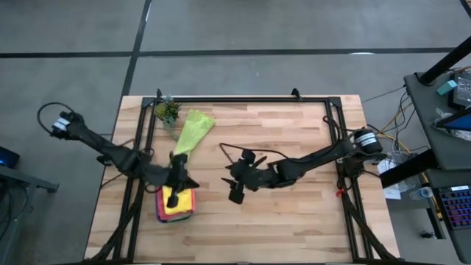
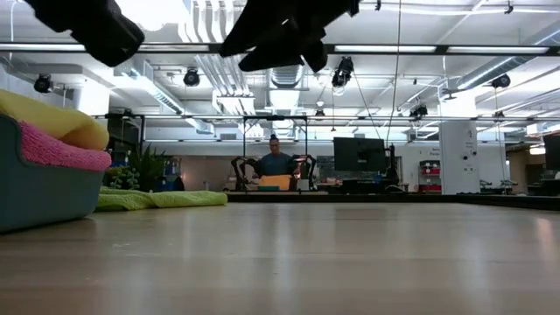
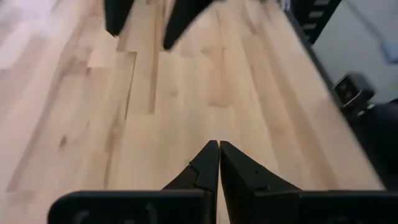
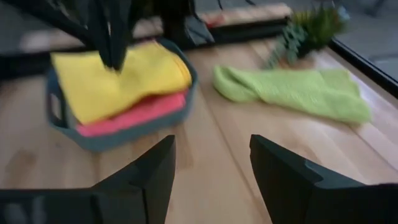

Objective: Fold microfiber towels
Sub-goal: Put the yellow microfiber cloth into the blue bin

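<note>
From overhead I see my left gripper (image 1: pixel 179 179) over the teal tray (image 1: pixel 160 211), which sits near the left side of the table (image 1: pixel 294 228). Its jaws are pressed tight together with nothing between them; my left wrist camera shows the two fingers (image 3: pixel 208 168) meeting tip to tip above bare wood. In the tray lies a folded yellow towel (image 4: pixel 118 78) on top, with a pink towel (image 4: pixel 137 112) under it, and a strip of orange towel (image 1: pixel 193 200) showing at the stack's edge from above. My right gripper (image 1: pixel 237 184) hangs over the middle of the table, just beside the tray and clear of it. Its jaws are spread apart and hold nothing; through the gap my right wrist camera looks at the tray and towels. The lime green towel (image 1: pixel 193 131) lies flat on the table beyond the tray, stretched toward the small potted plant (image 1: pixel 167 110) in the far left corner, touching neither gripper
</note>
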`<act>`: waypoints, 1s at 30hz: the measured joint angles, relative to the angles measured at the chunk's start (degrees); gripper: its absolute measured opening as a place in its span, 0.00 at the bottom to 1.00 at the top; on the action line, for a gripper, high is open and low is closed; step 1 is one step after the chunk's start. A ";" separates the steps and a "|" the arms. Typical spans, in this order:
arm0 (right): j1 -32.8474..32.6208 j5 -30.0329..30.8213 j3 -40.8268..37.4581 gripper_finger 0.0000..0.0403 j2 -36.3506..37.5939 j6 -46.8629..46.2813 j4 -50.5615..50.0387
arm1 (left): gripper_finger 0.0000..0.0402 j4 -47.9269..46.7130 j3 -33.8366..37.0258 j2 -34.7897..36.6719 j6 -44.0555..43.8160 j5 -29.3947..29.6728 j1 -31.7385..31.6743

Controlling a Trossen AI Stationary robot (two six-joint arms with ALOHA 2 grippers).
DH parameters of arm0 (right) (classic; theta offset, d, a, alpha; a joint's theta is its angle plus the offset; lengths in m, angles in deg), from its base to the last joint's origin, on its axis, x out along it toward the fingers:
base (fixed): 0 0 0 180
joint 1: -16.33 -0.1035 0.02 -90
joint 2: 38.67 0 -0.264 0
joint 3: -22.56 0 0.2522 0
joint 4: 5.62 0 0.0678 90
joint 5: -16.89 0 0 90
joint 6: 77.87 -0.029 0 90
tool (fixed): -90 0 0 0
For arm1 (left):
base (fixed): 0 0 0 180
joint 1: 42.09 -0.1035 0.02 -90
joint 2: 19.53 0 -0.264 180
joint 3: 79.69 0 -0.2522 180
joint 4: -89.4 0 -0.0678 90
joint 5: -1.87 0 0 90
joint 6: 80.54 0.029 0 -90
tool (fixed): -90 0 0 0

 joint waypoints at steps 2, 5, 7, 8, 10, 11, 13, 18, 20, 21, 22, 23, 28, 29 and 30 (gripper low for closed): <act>0.02 -1.43 -4.27 0.49 1.16 1.85 7.57 | 0.00 0.10 0.02 -1.70 -0.37 5.26 4.22; 0.04 -2.92 -8.51 0.49 1.82 3.65 15.47 | 0.00 -0.24 0.35 -3.53 -1.71 10.17 10.20; 0.07 -3.54 -10.11 0.49 1.82 4.40 18.50 | 0.00 -0.42 0.71 -4.14 -3.38 11.80 13.51; 0.07 -3.69 -10.65 0.49 1.82 4.53 19.21 | 0.00 -0.42 1.13 -4.29 -4.71 13.03 14.95; 0.18 -3.77 -11.30 0.49 1.82 4.43 20.58 | 0.00 -0.87 1.85 -4.54 -8.37 15.43 17.56; 0.21 -3.75 -11.60 0.49 1.82 4.06 20.77 | 0.00 -0.85 2.22 -4.69 -10.13 16.53 18.76; 0.30 -3.75 -12.14 0.49 1.82 3.70 20.85 | 0.00 -0.70 3.09 -4.93 -13.24 18.98 21.03; 0.31 -3.77 -13.40 0.49 1.77 2.36 22.68 | 0.00 0.55 6.40 -6.13 -21.02 23.95 26.16; 0.31 -3.76 -13.68 0.49 1.77 2.38 23.55 | 0.00 1.22 7.33 -7.39 -22.35 24.77 27.27; 0.31 -3.77 -13.69 0.49 1.76 2.38 23.73 | 0.00 2.07 7.82 -8.06 -22.42 25.21 27.67; 0.31 -3.75 -13.69 0.49 1.75 2.38 23.72 | 0.00 3.15 8.24 -8.83 -22.39 25.43 27.89; 0.31 -3.75 -13.63 0.49 1.75 2.39 23.70 | 0.00 4.16 8.64 -9.51 -22.39 25.40 28.08; 0.31 -3.75 -13.34 0.49 1.75 2.43 23.99 | 0.00 5.22 9.61 -13.13 -23.12 22.89 28.51; 0.31 -3.75 -13.34 0.49 1.75 2.41 23.97 | 0.00 5.32 9.65 -13.85 -23.48 22.84 28.50; 0.31 -3.75 -13.34 0.49 1.75 2.38 23.92 | 0.00 5.32 9.72 -14.53 -23.58 22.83 28.50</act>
